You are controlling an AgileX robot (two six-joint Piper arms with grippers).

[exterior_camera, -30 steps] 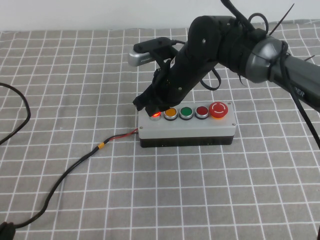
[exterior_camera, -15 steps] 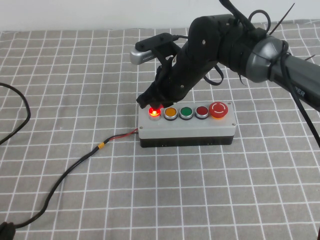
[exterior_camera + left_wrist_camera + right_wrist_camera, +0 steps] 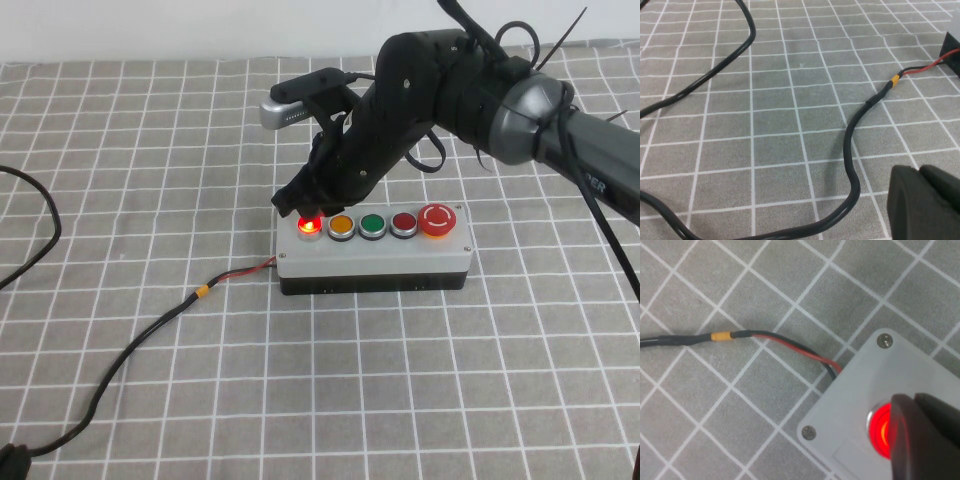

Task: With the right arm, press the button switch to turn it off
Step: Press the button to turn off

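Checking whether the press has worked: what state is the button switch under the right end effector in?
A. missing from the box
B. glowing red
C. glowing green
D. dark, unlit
B: the button switch glows bright red beside the right end effector; the left end effector sits away from the box.

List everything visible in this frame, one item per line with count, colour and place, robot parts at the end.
button switch: 1, bright red, glowing, left end of the box's row
control box: 1, grey with black base, table centre
other buttons: 4, amber, green, dark red, large red mushroom, in a row to the right of the switch
cable: 1, black with a yellow band and red lead, running from the box's left end toward the front left
tablecloth: 1, grey with white grid, covering the table
right gripper: 1, black, fingers together, just above the switch
left gripper: 1, black, low over the cloth near the cable
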